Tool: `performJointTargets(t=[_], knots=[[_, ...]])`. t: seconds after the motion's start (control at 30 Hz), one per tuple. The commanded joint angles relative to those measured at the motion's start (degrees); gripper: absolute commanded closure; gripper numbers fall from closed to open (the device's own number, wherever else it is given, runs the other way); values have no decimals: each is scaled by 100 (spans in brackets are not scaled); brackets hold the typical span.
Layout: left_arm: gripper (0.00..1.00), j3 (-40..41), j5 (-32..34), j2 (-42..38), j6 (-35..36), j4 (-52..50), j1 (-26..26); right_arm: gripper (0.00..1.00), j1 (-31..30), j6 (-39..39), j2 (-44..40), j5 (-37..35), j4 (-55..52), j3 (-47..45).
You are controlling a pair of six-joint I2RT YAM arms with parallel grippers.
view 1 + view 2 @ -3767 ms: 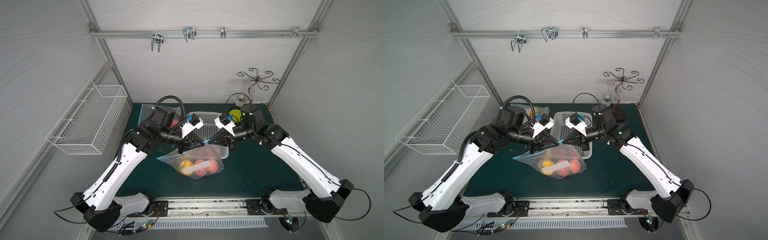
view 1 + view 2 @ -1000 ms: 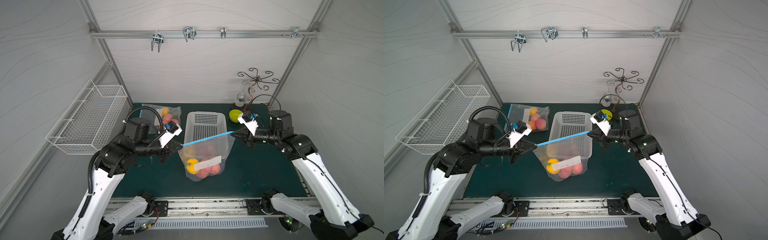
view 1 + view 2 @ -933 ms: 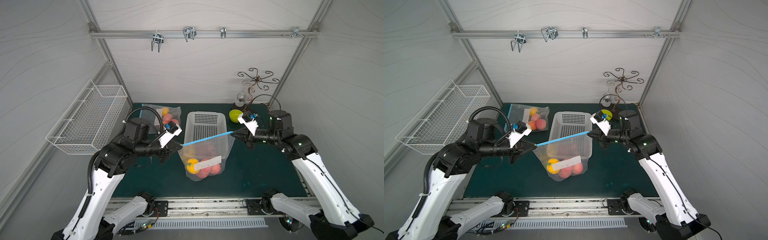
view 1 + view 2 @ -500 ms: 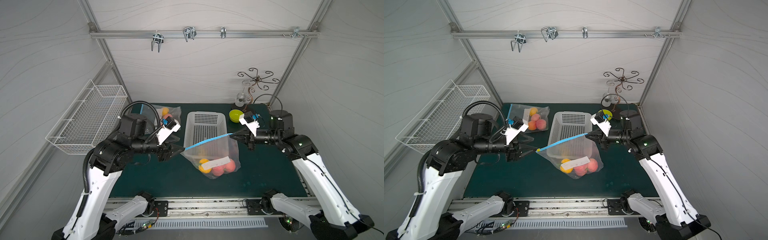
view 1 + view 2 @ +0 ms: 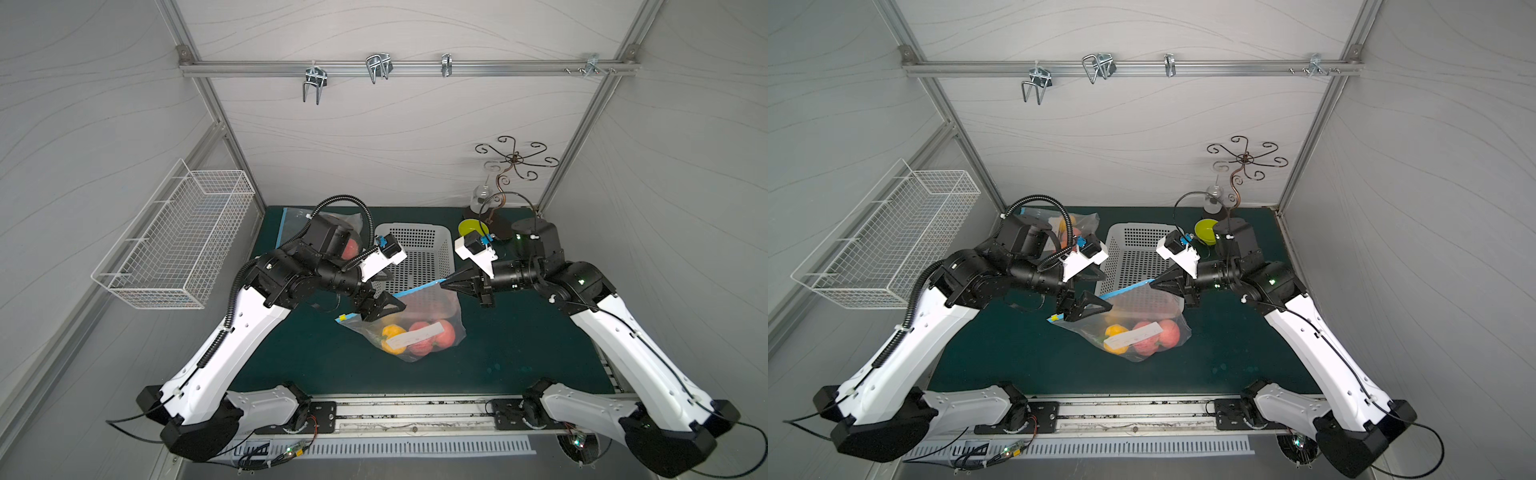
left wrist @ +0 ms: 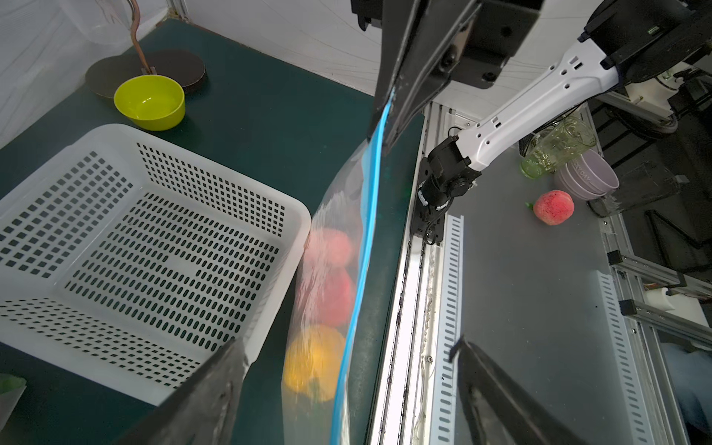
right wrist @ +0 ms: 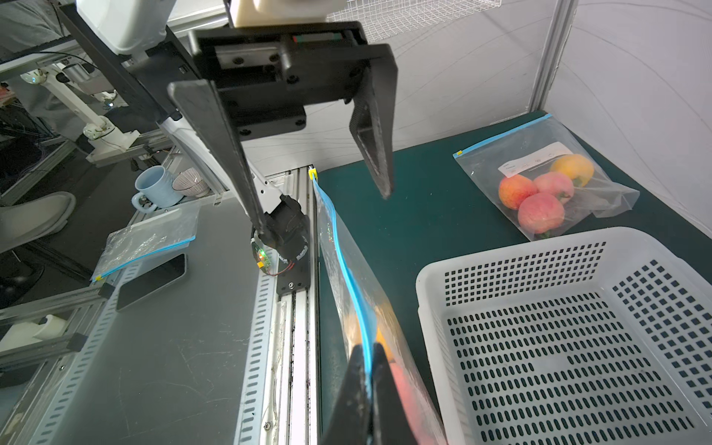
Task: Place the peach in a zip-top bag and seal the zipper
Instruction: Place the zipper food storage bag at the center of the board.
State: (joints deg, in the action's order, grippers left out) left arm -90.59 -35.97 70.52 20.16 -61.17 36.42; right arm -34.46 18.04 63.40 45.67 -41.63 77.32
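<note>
L claw (image 5: pixel 379 308): released; fingers stand wide either side of the zipper, toward its free end, touching nothing.
R claw (image 5: pixel 448 285): clenched on the bag at the other zipper end, carrying it alone.
bag (image 5: pixel 432 307): hangs from R claw just in front of the basket (image 5: pixel 409 226), free end drooping. Bottom is low over the counter (image 5: pixel 519 345); can't tell if it rests there.
peaches (image 5: pixel 446 332): inside the bag, at the bottom, next to a yellow fruit (image 5: pixel 392 333).
zipper (image 6: pixel 368 231): reads as one thin blue line in both wrist views, no gap seen. Yellow tab (image 7: pixel 313 174) sits at the free end, just beyond my open L fingers.
change: a sec ago L claw was pinched on that end & the zipper was pulled taut betw. both claws. Now L has let go, and the line is slack & slopes down to the tab end.
means: prob. the sealing pull is done; fruit's in, zip looks shut. Can't confirm a full seal from these views.
left to do: prob. close L on the zipper again, then let go w/ R.
</note>
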Motion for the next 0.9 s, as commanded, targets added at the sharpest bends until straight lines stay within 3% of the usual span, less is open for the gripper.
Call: performJointTargets(t=[0.0, 0.17, 0.23, 0.3, 0.4, 0.47, 0.5, 0.57, 0.67, 0.77, 0.87], knots=[[16, -4, 40, 9, 196, 228, 49, 100, -53, 97, 41, 13, 32, 177], [21, 228, 104, 5, 266, 278, 49, 100, -59, 121, 4, -4, 47, 157], [29, 282, 37, 14, 268, 272, 49, 100, -56, 119, 13, -40, 49, 147], [54, 291, -79, 32, 250, 238, 49, 100, -60, 108, 15, -72, 64, 134], [99, 235, -257, 17, 194, 193, 45, 100, -56, 60, -2, -141, 133, 70], [100, 142, -438, -49, 71, 229, 49, 100, -56, -95, -57, -351, 295, -32], [100, 99, -515, -87, 38, 265, 49, 92, -59, -138, -88, -470, 347, -83], [100, 10, -699, -206, -128, 453, 49, 60, -52, -301, -218, -904, 541, -216], [100, -150, -717, -352, -396, 693, 49, 36, 1, -506, -463, -1621, 813, -455], [100, -477, -176, -416, -699, 670, 49, 28, 260, -814, -686, -2165, 1062, -698], [100, -790, 403, -501, -903, 547, 41, 27, 733, -1357, -775, -2315, 1161, -887]])
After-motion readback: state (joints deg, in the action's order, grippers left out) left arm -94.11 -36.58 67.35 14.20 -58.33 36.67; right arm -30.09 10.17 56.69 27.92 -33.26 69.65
